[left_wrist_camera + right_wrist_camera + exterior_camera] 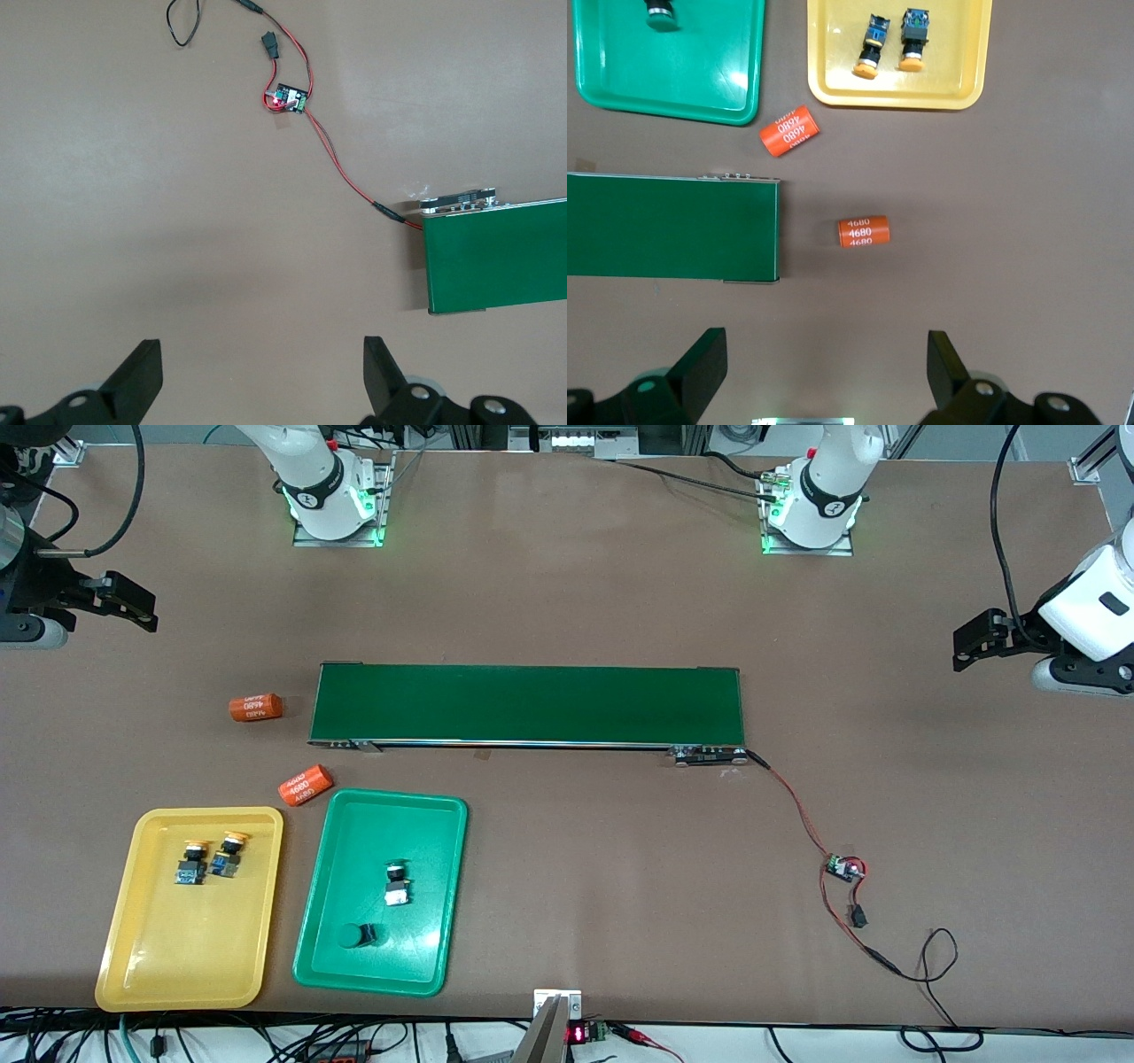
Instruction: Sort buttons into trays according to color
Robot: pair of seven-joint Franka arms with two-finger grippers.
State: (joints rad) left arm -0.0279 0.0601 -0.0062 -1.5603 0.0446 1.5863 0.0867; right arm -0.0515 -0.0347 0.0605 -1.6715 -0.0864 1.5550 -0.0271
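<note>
Judging from how things lie, the sort looks finished, so the main risk is a needless further reach: an arm sweeping in low could clip a tray rim or roll an orange cylinder [256, 708] into it.

The conveyor belt [527, 704] lies mid-table, bare. Nearer the front camera, toward the right arm's end, sit the yellow tray [151, 974] and, beside it, the green tray [416, 957]. Two yellow-capped buttons [213, 856] lie on their sides in the yellow tray; two green-capped buttons [381, 908] rest in the green one. A second cylinder [306, 785] lies just beside the green tray's corner.

The right gripper [133, 607] is still moving, with its jaws spread and empty over bare table, well apart from both trays. The left gripper [974, 642] hangs likewise wide and empty over the opposite end, farther still from every button.
</note>
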